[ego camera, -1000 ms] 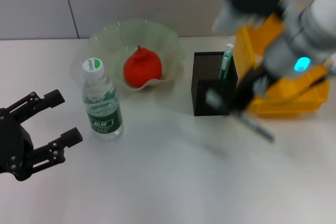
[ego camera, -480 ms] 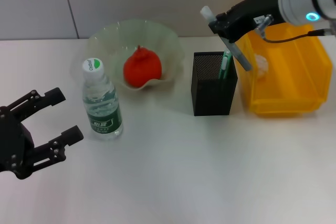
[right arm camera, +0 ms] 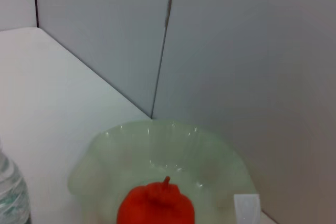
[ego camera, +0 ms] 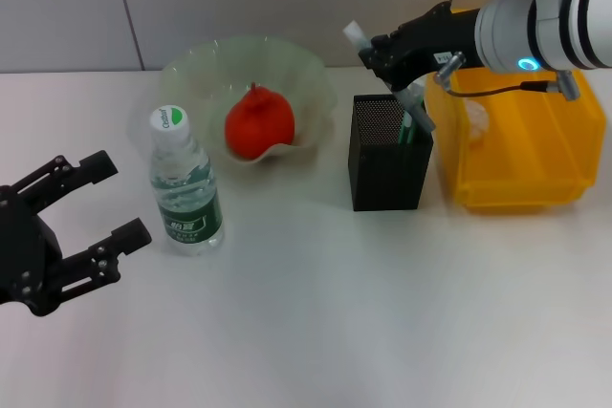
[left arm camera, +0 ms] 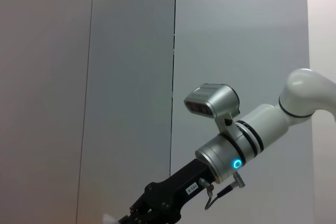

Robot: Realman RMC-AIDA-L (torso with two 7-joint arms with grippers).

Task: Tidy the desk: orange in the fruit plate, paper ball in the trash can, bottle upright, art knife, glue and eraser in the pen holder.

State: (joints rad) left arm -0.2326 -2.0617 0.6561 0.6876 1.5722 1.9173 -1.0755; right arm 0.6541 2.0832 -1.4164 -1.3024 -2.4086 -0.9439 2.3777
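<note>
Art knife (ego camera: 413,105) pinched in right gripper (ego camera: 387,56), tilted, lower end above pen holder (ego camera: 385,154) just below gripper. Trash can (ego camera: 521,145) beside gripper, paper ball (ego camera: 475,119) inside. Orange (ego camera: 259,122) in fruit plate (ego camera: 206,69), bottle (ego camera: 185,182) upright. Left gripper (ego camera: 91,212) well apart, fingers spread.

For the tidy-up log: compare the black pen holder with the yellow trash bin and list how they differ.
The pen holder is black mesh, narrow and upright; the trash bin is solid yellow plastic, wider and lower. The pen holder holds a green pen, with the right gripper above it; the trash bin holds a white paper ball. Both are open-topped and stand side by side on the white table.
</note>
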